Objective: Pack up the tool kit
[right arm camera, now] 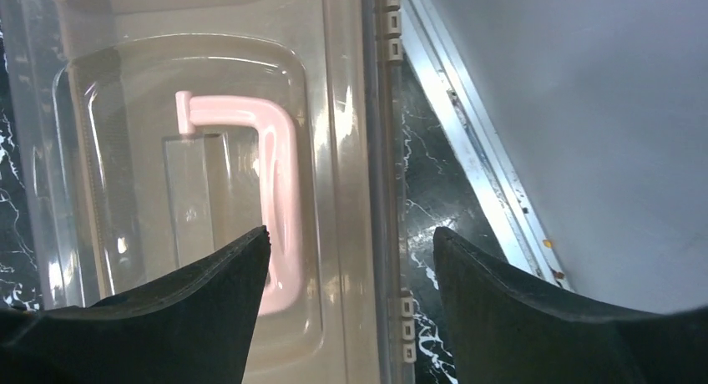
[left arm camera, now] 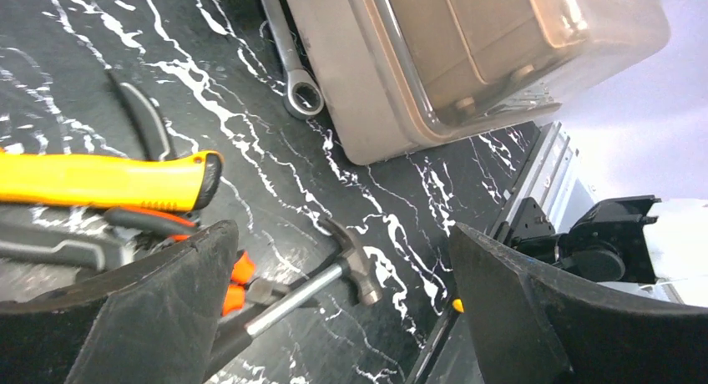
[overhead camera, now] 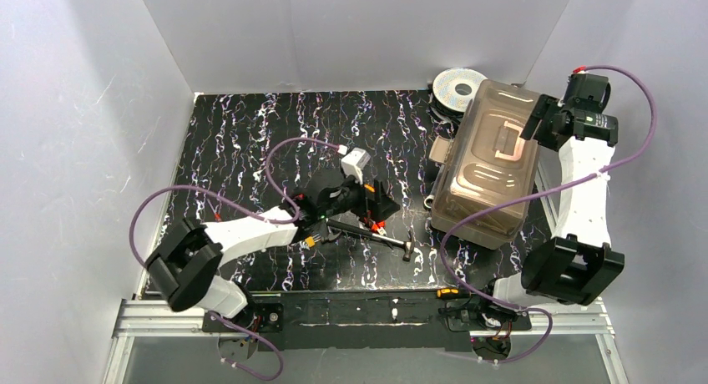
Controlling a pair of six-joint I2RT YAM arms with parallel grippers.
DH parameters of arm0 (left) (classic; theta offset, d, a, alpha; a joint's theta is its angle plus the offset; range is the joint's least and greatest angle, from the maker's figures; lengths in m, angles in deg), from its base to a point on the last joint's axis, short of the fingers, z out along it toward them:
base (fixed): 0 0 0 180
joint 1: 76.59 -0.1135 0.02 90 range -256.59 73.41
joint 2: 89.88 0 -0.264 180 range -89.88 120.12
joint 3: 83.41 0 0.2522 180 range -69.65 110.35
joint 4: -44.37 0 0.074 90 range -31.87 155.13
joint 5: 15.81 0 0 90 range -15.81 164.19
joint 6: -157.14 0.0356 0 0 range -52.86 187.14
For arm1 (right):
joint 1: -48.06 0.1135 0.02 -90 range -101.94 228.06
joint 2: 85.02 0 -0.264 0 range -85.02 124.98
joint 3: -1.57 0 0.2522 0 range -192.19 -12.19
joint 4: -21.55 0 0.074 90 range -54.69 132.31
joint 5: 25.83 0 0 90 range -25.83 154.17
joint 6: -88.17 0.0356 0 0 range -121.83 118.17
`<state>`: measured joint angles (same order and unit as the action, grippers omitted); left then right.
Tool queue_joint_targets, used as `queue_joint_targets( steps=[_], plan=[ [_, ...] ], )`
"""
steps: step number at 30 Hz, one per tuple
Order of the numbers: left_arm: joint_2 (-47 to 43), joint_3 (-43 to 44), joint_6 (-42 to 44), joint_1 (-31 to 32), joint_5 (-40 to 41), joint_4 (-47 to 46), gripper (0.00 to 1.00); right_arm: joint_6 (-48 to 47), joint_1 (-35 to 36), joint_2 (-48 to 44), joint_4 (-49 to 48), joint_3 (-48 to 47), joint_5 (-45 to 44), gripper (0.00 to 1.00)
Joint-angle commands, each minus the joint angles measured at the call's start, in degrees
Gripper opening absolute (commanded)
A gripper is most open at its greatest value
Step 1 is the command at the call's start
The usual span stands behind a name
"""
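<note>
Two arms in view, both with jaws apart and holding nothing. Toolbox (overhead camera: pixel 488 171) sits at the right of the top view on the black marbled table (overhead camera: pixel 242 133). Its lid is shut and the pale handle (overhead camera: pixel 511 144) lies flat on the lid. White spool (overhead camera: pixel 457 88) is just behind the box at upper right; touching or not, cannot tell.

Right gripper (right arm camera: pixel 351 234) hangs over the lid by the handle. In the right wrist view one finger (right arm camera: pixel 192 317) covers the lower end of the handle, and the other sits past the box's edge. Contact with the lid: cannot tell.

Left gripper (left arm camera: pixel 341 234) is at the centre of the top view, wide open over loose tools. Hammer (left arm camera: pixel 355 263) lies on the table at lower centre of the left wrist view. Its head points toward the toolbox, near it but apart, and the shaft runs down-left behind the finger (left arm camera: pixel 150 317) at frame left. Red-handled tool (left arm camera: pixel 240 280) is just beside the shaft, mostly hidden by that finger. Yellow-handled tool (left arm camera: pixel 100 179) lies at the left of that frame, well apart from the box. Wrench (left arm camera: pixel 288 58) lies along the toolbox's side at upper centre, ring end just beside the box corner.
</note>
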<state>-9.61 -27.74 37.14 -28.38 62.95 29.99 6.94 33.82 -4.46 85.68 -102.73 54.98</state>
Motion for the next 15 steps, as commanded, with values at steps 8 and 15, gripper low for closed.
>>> queue_joint_targets(
  steps=[8,15],
  plan=[
    [15.3,13.2,-7.6,1.8,-5.5,-1.7,0.98,4.0,-3.5,5.6,-7.7,6.1,14.2,0.78],
    [20.2,18.1,-9.2,1.9,-5.8,-2.0,0.98,1.8,-3.3,8.0,-8.0,8.5,28.3,0.67]
  ],
)
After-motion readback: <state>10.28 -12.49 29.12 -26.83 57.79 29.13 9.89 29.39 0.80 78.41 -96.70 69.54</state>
